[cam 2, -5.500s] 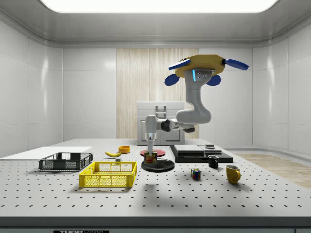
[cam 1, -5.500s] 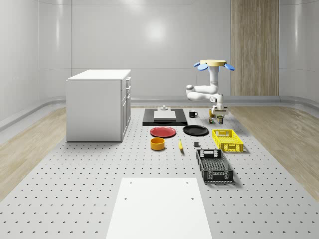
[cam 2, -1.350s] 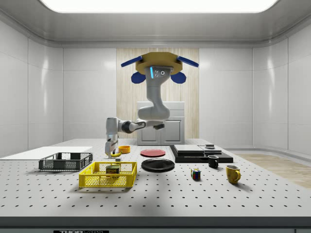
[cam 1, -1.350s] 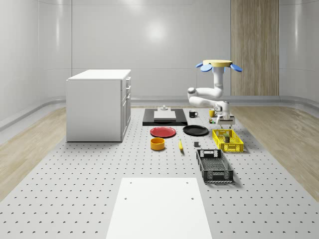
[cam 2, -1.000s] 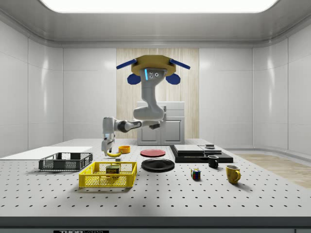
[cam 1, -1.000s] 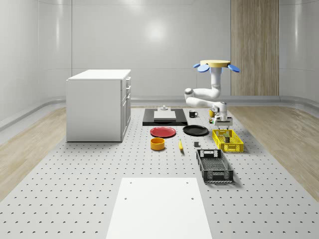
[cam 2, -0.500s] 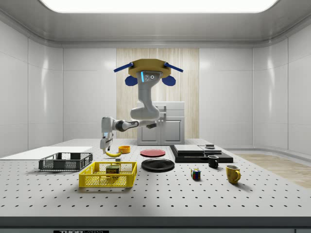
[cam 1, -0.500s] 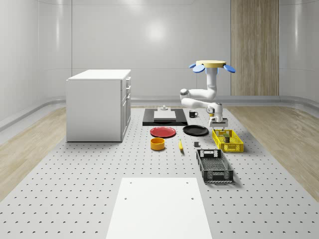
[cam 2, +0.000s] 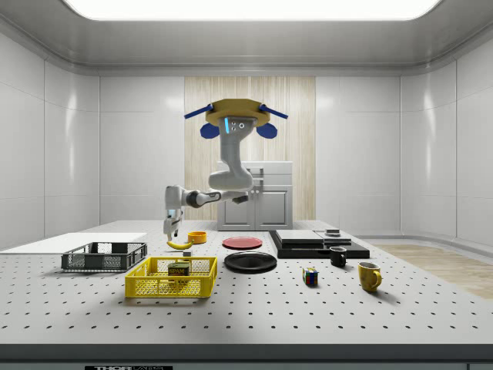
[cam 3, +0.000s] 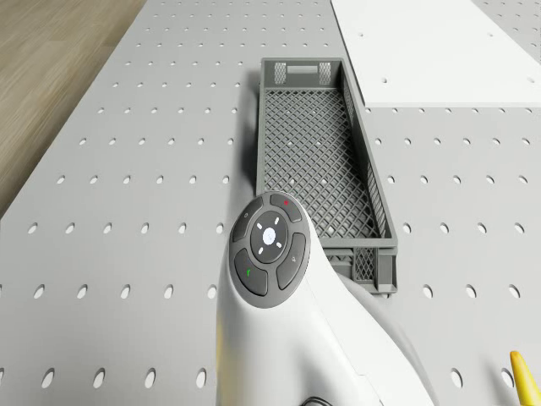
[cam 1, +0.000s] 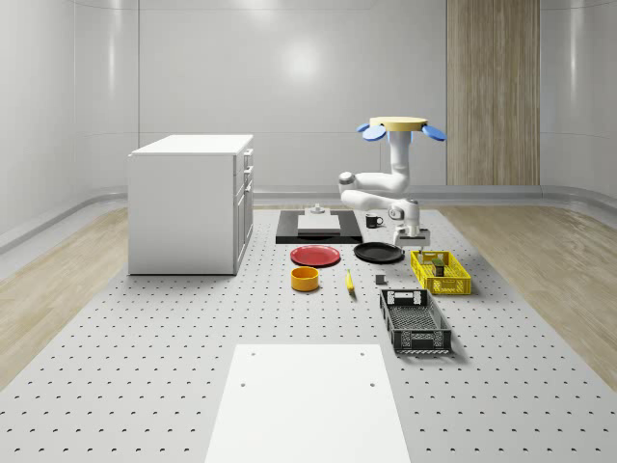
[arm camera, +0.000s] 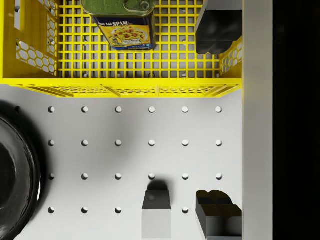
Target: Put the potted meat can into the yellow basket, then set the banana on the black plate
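**One can in the basket, banana on the worktop, gripper open and empty**

Whole-scene view: the drone (cam 1: 402, 125) hovers high over the far half of the worktop (cam 1: 174, 367), roughly above the black plate (cam 1: 378, 253). Its arm bends down to the gripper (cam 1: 413, 234), which hangs just off the long inner side of the yellow basket (cam 1: 453, 285), toward the middle of the worktop. The potted meat can (cam 1: 439, 261) sits inside that basket. The banana (cam 1: 349, 281) lies on the worktop toward the middle, between an orange bowl (cam 1: 305, 279) and a grey crate (cam 1: 415, 320), well apart from the black plate.

Side view: the drone (cam 2: 235, 116) floats well above the worktop, and the gripper (cam 2: 169, 230) points down, clear of the surface, above the yellow basket (cam 2: 171, 287). The potted meat can (cam 2: 179, 269) stands upright in the basket. The banana (cam 2: 179, 244) lies behind it, and the black plate (cam 2: 250, 262) sits to the basket's right in this view.

Drone view: the arm (cam 3: 279, 288) reaches out beside the grey crate (cam 3: 317, 161); the banana's tip (cam 3: 524, 376) shows nearby.

Wrist view: the fingers (arm camera: 218, 220) are spread wide with bare worktop between them. The gripper (arm camera: 217, 122) grasps nothing. It is over the basket's long side wall and the strip beside it. The potted meat can (arm camera: 125, 22) rests in the yellow basket (arm camera: 125, 87), and the black plate (arm camera: 12, 175) lies near the basket without touching it.
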Available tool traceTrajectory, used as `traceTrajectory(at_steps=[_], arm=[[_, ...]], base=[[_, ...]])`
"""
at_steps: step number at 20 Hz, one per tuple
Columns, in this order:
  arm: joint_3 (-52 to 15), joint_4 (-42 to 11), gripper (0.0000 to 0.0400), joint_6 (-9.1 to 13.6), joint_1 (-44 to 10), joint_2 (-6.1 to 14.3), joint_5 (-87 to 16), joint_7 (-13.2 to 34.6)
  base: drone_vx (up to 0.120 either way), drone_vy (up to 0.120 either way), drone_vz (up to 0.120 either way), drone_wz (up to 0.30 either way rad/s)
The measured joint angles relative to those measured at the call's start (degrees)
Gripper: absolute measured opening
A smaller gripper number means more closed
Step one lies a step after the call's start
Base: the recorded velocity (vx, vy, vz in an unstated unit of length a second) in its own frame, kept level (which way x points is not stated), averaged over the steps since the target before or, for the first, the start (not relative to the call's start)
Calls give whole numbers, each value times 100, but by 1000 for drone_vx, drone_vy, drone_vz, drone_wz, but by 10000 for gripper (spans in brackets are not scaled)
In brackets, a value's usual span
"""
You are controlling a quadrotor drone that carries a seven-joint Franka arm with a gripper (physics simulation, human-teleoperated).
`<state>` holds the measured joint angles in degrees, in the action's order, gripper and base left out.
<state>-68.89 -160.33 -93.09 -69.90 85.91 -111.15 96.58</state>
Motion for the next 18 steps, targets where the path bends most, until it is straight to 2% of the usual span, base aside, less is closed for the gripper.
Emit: traceTrajectory(at_steps=[18], arm=[[0,0,400,3,1,-3,-1,-1]], base=[[0,-120,0,0]])
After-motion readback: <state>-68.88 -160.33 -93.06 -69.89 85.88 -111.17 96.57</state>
